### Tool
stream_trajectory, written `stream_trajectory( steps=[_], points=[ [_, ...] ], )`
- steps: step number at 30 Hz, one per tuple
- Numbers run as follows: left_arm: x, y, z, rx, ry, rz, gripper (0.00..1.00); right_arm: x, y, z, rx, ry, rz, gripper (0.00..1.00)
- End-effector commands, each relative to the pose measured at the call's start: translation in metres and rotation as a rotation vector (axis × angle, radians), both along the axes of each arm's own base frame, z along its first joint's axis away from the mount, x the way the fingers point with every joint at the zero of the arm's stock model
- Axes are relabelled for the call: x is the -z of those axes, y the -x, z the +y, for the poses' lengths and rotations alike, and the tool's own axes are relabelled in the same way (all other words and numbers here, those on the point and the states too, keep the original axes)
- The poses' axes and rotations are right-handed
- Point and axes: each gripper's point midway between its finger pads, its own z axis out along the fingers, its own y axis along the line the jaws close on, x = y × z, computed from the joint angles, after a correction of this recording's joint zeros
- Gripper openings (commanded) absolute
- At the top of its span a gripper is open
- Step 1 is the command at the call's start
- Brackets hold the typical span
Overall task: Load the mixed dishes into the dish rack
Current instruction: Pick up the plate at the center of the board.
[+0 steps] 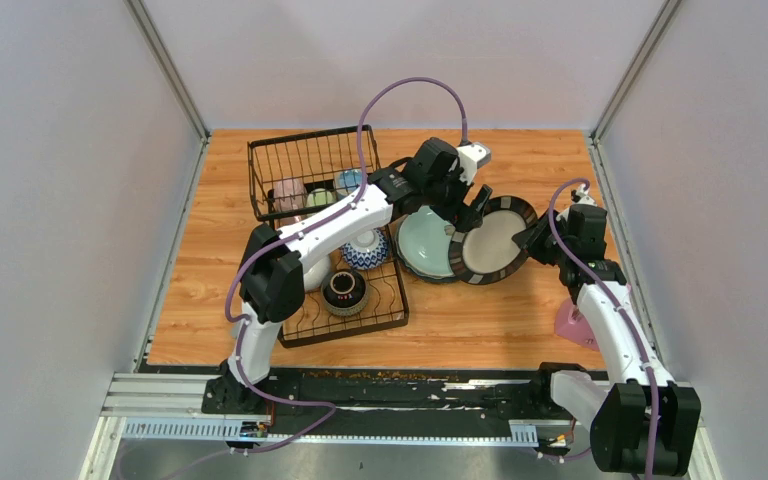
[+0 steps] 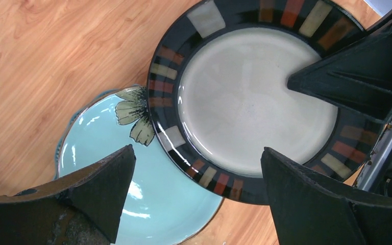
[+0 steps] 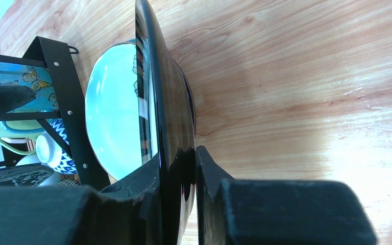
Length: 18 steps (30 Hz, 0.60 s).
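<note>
The black-rimmed cream plate (image 1: 495,240) leans tilted over the teal plate (image 1: 426,243), just right of the black wire dish rack (image 1: 300,160). My right gripper (image 1: 538,238) is shut on the black-rimmed plate's right rim; in the right wrist view the rim (image 3: 171,127) sits edge-on between the fingers. My left gripper (image 1: 468,212) is open above the two plates' overlap; in the left wrist view its fingers (image 2: 107,178) straddle the striped rim (image 2: 219,178) and the teal plate (image 2: 158,204). Mugs (image 1: 305,192) sit in the rack's basket; patterned and dark bowls (image 1: 345,290) sit in its tray.
A pink item (image 1: 572,322) lies at the table's right edge beside my right arm. Grey walls close in the table on both sides. The rack's frame (image 3: 66,102) stands just beyond the teal plate in the right wrist view.
</note>
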Motion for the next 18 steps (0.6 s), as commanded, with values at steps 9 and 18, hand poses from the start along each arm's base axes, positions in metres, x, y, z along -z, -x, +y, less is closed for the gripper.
stream_trajectory(
  steps=[9,18],
  points=[
    [-0.083,0.006,0.016,-0.040,0.128,-0.173,1.00,-0.132,-0.017,-0.013,0.062,0.142,-0.347,0.00],
    [-0.135,0.015,0.057,-0.151,0.229,-0.301,1.00,-0.193,-0.008,-0.012,0.169,0.344,-0.446,0.00]
  ],
)
